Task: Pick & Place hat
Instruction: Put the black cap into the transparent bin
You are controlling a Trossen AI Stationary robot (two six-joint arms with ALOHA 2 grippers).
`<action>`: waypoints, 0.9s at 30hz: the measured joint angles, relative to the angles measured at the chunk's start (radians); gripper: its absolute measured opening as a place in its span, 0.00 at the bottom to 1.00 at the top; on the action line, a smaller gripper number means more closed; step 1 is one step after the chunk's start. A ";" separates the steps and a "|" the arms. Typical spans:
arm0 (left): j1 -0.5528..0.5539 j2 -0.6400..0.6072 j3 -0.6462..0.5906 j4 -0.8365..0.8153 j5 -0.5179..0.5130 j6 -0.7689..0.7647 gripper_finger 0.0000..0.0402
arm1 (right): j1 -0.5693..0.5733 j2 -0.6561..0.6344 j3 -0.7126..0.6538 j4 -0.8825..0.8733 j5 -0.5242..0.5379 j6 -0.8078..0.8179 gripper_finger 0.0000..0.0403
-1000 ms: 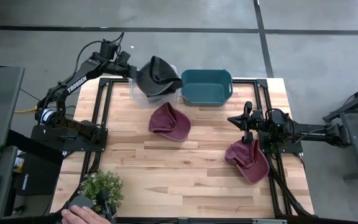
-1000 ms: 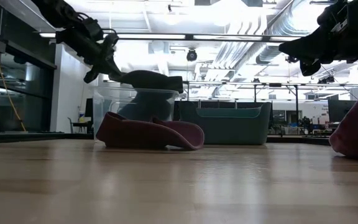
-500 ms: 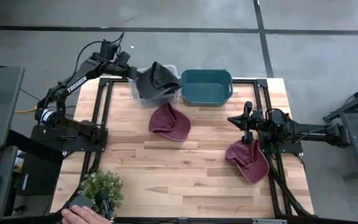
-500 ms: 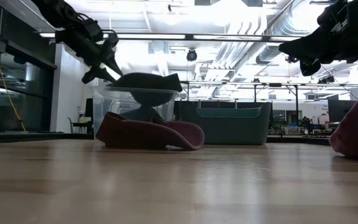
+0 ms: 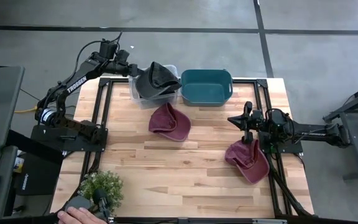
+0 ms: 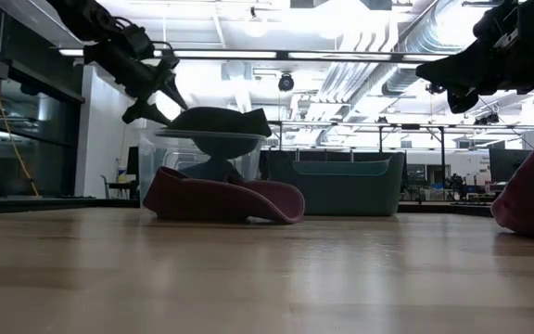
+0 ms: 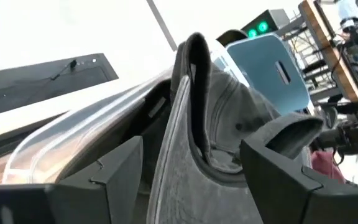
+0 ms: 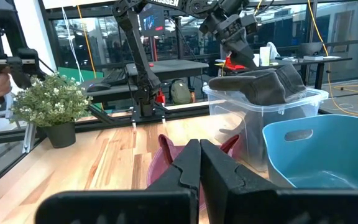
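The left gripper (image 5: 129,70), fingers spread and holding nothing, leaves the dark grey fabric cap (image 5: 156,79) just ahead draped over the clear plastic bin's (image 5: 169,98) rim (right gripper (image 5: 249,118) shut, empty), so it may slide off outside.

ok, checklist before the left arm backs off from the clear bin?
1. Grey hat on clear bin: ok, draped across the rim, not down inside.
2. Left gripper open: ok, fingers apart either side of the hat in the wrist view.
3. Hat free of the fingers: cannot tell.
4. Teal bin beside it: ok, nothing in it.
5. Right gripper out of the way: ok, shut, parked above a maroon hat.
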State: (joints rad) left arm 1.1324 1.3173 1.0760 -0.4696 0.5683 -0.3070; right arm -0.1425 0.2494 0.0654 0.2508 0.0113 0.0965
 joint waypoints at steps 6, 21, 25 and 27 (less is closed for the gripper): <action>0.000 -0.040 0.012 0.019 0.011 -0.078 0.63 | 0.000 0.000 0.000 0.000 0.000 0.000 0.00; -0.312 -0.184 0.032 0.010 -0.195 -0.140 0.63 | 0.000 0.000 0.000 0.000 0.000 0.000 0.00; -0.499 -0.188 0.032 -0.042 -0.450 -0.114 0.63 | 0.000 0.000 0.000 0.000 0.000 0.000 0.00; -0.595 -0.186 0.032 -0.072 -0.609 -0.096 0.63 | 0.000 0.000 0.000 0.000 0.000 0.000 0.00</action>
State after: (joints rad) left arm 0.5379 1.1308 1.1084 -0.5414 -0.0411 -0.4025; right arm -0.1423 0.2494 0.0652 0.2512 0.0113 0.0967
